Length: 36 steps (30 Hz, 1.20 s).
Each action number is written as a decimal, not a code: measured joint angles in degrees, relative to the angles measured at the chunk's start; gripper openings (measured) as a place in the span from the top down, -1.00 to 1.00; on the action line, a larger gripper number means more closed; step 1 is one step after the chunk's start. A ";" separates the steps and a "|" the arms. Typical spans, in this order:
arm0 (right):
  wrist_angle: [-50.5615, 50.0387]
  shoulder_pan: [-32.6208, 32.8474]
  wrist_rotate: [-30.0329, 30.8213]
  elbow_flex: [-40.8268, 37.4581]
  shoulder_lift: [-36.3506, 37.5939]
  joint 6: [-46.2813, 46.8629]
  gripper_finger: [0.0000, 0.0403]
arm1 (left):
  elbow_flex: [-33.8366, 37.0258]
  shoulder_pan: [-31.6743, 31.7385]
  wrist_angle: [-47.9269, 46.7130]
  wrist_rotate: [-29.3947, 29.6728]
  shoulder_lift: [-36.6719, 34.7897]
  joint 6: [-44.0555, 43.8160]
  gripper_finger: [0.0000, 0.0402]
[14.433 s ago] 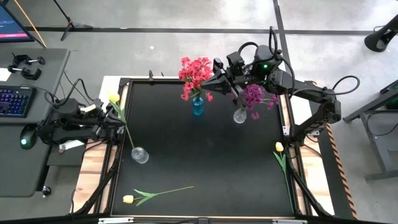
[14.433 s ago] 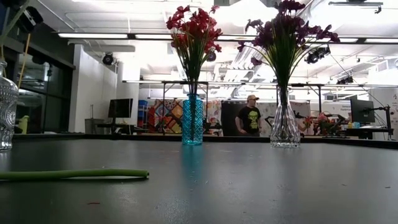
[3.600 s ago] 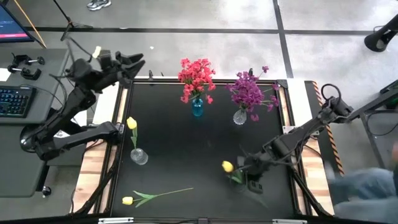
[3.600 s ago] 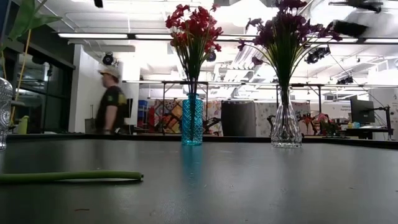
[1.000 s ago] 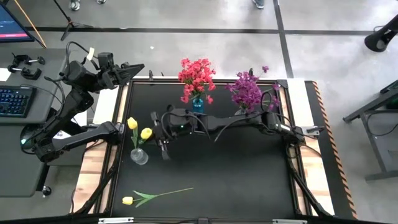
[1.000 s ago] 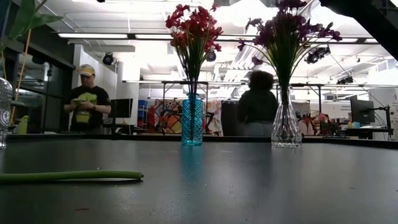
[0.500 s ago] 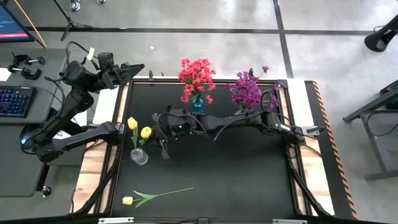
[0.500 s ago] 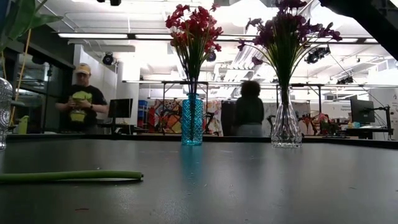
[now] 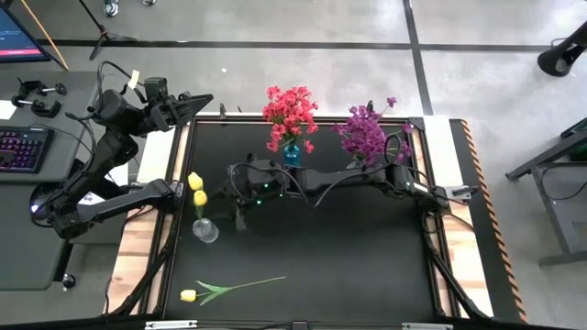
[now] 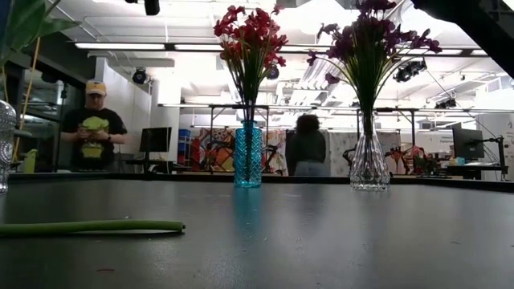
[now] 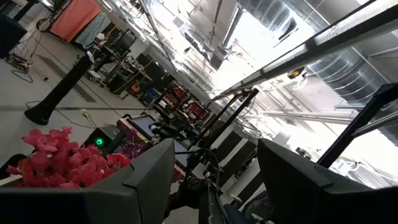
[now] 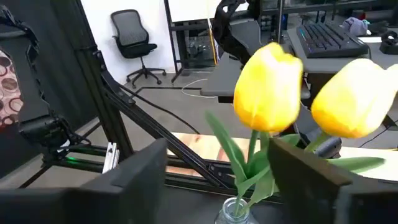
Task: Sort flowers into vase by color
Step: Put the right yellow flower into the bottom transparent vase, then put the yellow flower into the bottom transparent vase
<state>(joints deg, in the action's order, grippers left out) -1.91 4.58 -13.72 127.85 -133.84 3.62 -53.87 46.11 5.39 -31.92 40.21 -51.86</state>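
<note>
Nearest the table's front edge, a single yellow tulip (image 9: pixel 188 295) lies flat on the black table (image 9: pixel 321 266), its green stem (image 10: pixel 88 227) stretched across the surface in the low view.

Farther in, at the table's left side, a small clear vase (image 9: pixel 204 229) stands upright with two yellow tulips (image 12: pixel 268 87) in it. The right gripper (image 9: pixel 240 217) reaches across the table and sits just beside this vase. Its fingers (image 12: pixel 134 180) stand apart and hold nothing; the two blooms and their stems rise in the gap between and just beyond them, touching neither finger.

Toward the far edge, a blue vase (image 10: pixel 248 155) holds the red-pink flowers (image 9: pixel 288 108), and a clear glass vase (image 10: pixel 369 163) to its right holds the purple flowers (image 9: pixel 367 136).

The left gripper (image 9: pixel 195 100) is raised off the table's far-left corner, well apart from every flower, its fingers (image 11: pixel 146 180) spread wide and empty.

Beyond the table, two people (image 10: pixel 93 128) stand in the room.
</note>
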 joint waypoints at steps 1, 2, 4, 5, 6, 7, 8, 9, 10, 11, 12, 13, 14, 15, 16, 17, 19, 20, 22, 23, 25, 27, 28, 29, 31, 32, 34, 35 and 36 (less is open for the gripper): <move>0.02 0.00 0.00 0.00 0.00 -0.25 -0.35 | 0.00 0.00 0.00 0.00 0.00 -0.01 -0.07; 0.33 -0.02 0.02 0.00 0.00 -0.68 -0.42 | 0.00 0.00 0.00 0.00 0.00 -0.02 -0.07; 0.85 -0.39 0.00 0.00 0.06 -1.02 -0.51 | 0.00 0.00 0.00 0.00 0.00 0.00 -0.07; 0.83 -0.62 -0.04 0.00 0.20 -1.03 -0.55 | 0.01 0.00 0.00 0.00 0.00 -0.01 -0.07; 0.84 -1.01 -0.07 0.00 0.30 -1.03 -0.57 | 0.00 -0.02 0.00 0.00 0.00 -0.02 -0.07; 0.44 -1.52 -0.09 0.00 0.71 -1.03 -0.59 | 0.00 0.00 0.00 0.00 0.00 -0.02 -0.07; -1.31 -2.12 -0.22 -0.08 1.36 -1.03 -0.60 | 0.02 0.00 0.00 0.00 0.00 -0.01 -0.07; -2.45 -2.67 -0.42 -0.09 1.93 -1.08 -0.60 | 0.02 -0.02 0.00 -0.02 0.00 -0.01 -0.07; -4.24 -3.33 -1.02 -0.09 2.90 -1.40 -0.60 | 0.02 -0.02 0.00 -0.04 0.00 -0.02 -0.07; -7.31 -4.02 -2.17 -0.09 3.89 -2.02 -0.60 | 0.02 -0.02 0.00 -0.18 0.00 -0.02 -0.07; -9.74 -4.72 -3.68 -0.07 4.83 -2.49 -0.60 | 0.02 -0.02 -0.02 -0.28 0.00 0.01 -0.07; -13.22 -5.42 -5.15 -0.07 5.96 -2.94 -0.59 | 0.02 -0.02 -0.02 -0.55 0.02 0.07 -0.07; -16.92 -6.07 -6.83 -0.07 6.84 -3.51 -0.59 | 0.02 -0.02 -0.10 -0.63 0.00 0.07 -0.07; -20.70 -6.61 -8.30 -0.04 7.77 -3.79 -0.58 | 0.02 -0.04 -0.33 -0.65 0.00 0.09 -0.07; -24.86 -7.06 -9.69 -0.04 8.26 -4.10 -0.58 | 0.02 -0.02 -0.81 -0.66 0.00 0.34 -0.07; -28.80 -7.44 -11.17 -0.04 8.91 -4.46 -0.57 | 0.02 -0.02 -1.35 -0.64 0.00 0.78 -0.07; -37.47 -7.82 -14.48 -0.04 9.44 -5.03 -0.56 | 0.04 -0.02 -2.49 -0.40 0.02 1.65 -0.07; -40.87 -7.79 -15.92 -0.04 9.44 -5.11 -0.55 | 0.04 -0.01 -3.02 -0.06 0.02 2.07 -0.07; -48.14 -7.10 -18.43 -0.22 9.42 -5.12 -0.54 | 0.04 -0.02 -4.35 0.57 0.01 2.50 -0.07; -50.51 -6.45 -18.99 -0.71 9.27 -5.13 -0.54 | 0.04 -0.02 -4.90 0.70 0.12 2.52 -0.07; -52.88 -5.00 -19.36 -2.41 9.12 -5.52 -0.54 | 0.04 0.00 -5.88 0.72 0.38 2.52 -0.07; -53.78 -3.29 -19.35 -4.90 8.92 -5.42 -0.54 | 0.04 0.00 -6.34 0.72 0.77 2.49 -0.07; -53.17 -2.40 -19.34 -6.32 8.90 -5.25 -0.54 | 0.04 0.00 -6.46 0.72 0.98 2.48 -0.07; -52.28 -1.40 -19.34 -7.81 8.90 -5.16 -0.54 | 0.04 -0.02 -6.75 0.67 1.18 2.03 -0.07; -50.11 0.39 -19.29 -10.64 8.90 -5.12 -0.54 | 0.04 0.00 -7.38 0.30 1.66 -0.03 -0.07; -48.60 1.38 -19.02 -12.12 8.90 -4.62 -0.53 | 0.04 0.00 -7.75 -0.09 1.89 -0.79 -0.07; -44.61 3.12 -17.99 -14.89 8.90 -2.29 -0.53 | 0.04 0.00 -7.80 -1.54 2.40 -1.43 -0.07; -42.04 3.95 -17.58 -16.13 8.90 -0.92 -0.53 | 0.04 0.00 -7.80 -2.76 2.63 -1.38 -0.07; -39.58 4.70 -16.86 -17.07 8.89 0.64 -0.53 | 0.04 0.00 -7.80 -4.07 2.75 -1.09 -0.07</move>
<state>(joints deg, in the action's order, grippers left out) -41.49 9.28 -30.58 110.78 -124.95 4.26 -53.82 46.11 -2.42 -35.99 42.95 -52.95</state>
